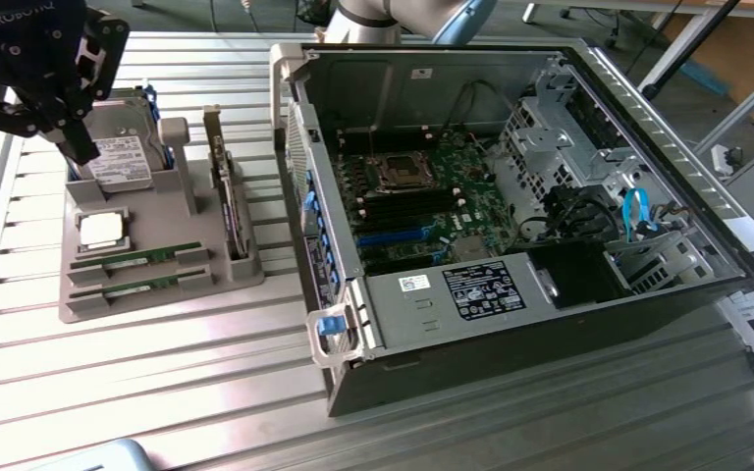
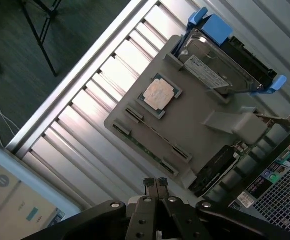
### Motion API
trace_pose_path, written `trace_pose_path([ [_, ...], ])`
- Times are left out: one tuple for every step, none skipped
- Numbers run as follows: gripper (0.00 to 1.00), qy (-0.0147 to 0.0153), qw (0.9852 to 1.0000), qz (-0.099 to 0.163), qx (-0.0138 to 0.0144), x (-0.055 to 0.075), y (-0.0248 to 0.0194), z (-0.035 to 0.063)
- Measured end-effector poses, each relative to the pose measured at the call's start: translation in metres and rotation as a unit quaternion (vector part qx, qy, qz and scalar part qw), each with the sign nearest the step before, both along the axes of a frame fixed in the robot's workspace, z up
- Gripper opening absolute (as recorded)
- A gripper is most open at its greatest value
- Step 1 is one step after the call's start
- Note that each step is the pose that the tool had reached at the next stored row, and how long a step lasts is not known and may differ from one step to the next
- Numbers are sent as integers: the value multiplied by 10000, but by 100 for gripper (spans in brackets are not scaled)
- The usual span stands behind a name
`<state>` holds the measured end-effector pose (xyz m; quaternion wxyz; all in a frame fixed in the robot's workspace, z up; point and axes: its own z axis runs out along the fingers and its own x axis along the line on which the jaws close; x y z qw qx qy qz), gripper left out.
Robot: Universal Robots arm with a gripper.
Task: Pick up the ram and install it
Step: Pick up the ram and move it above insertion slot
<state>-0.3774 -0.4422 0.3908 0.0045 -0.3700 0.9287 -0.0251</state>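
While the black gripper [image 1: 79, 147] hangs up high at the exterior view's left, its two fingers are pressed tight together. In the wrist view the fingertips [image 2: 150, 186] meet with no gap, and the gripper [image 2: 154, 187] holds nothing and touches nothing.

It points down at the grey holder tray [image 1: 161, 228], and it leans a little. From the exterior view it sits over the edge of the hard drive [image 1: 122, 157], which stands at the back of the tray. Part of the robot arm [image 1: 391, 15] shows behind the computer case [image 1: 391, 319].

Both green ram sticks stand on their long edges in their slots at the front of the tray, side by side. The inner ram stick [image 1: 137, 256] is just beside the square silver processor chip [image 1: 99, 228]. The outer ram stick [image 1: 126, 286] is by the tray's front edge. In the wrist view the inner ram stick [image 2: 157, 134] and the outer ram stick [image 2: 145, 149] show above the closed fingertips, well apart from them.

A dark expansion card [image 1: 229, 201] stands on its edge on the side of the tray next to the case. The case lies open on the slatted metal table [image 1: 154, 383], with its green motherboard [image 1: 430, 196] facing up.
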Motion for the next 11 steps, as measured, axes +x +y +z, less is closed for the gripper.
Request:
trace_pose_path([
  [10,0,10000,40,-5,0,0,0],
  [10,0,10000,76,-9,0,0,0],
  [10,0,9999,113,-14,0,0,0],
  [10,0,9999,147,-19,0,0,0],
  [10,0,9998,181,-24,0,0,0],
  [10,0,9997,242,-33,0,0,0],
  [10,0,9996,295,-40,0,0,0],
  [10,0,9994,341,-46,0,0,0],
  [10,0,9993,375,-50,0,0,0],
  [10,0,9992,408,-55,0,0,0],
  [10,0,9990,444,-59,0,0,0],
])
